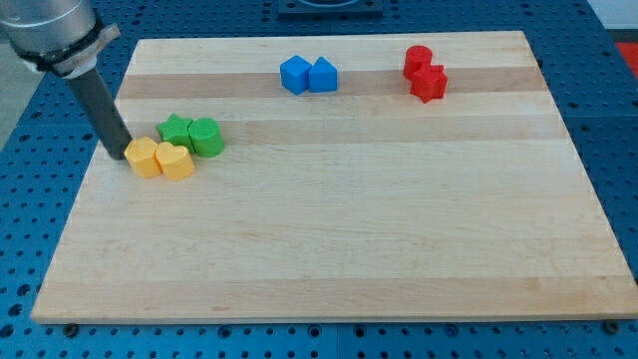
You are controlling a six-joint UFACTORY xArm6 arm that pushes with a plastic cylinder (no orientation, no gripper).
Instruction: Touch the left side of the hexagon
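Observation:
A yellow hexagon (145, 158) lies near the board's left edge. My tip (118, 153) is at its left side, touching or almost touching it. A second yellow block (175, 161), rounded on one side, sits against the hexagon's right side. A green star-shaped block (175, 130) and a green cylinder (205, 136) sit just above the yellow pair. The dark rod slants up to the view's top left.
Two blue blocks (308, 75) sit together at the view's top centre. Two red blocks (425, 73) sit at the top right. The wooden board (349, 229) lies on a blue perforated table; its left edge is close to my tip.

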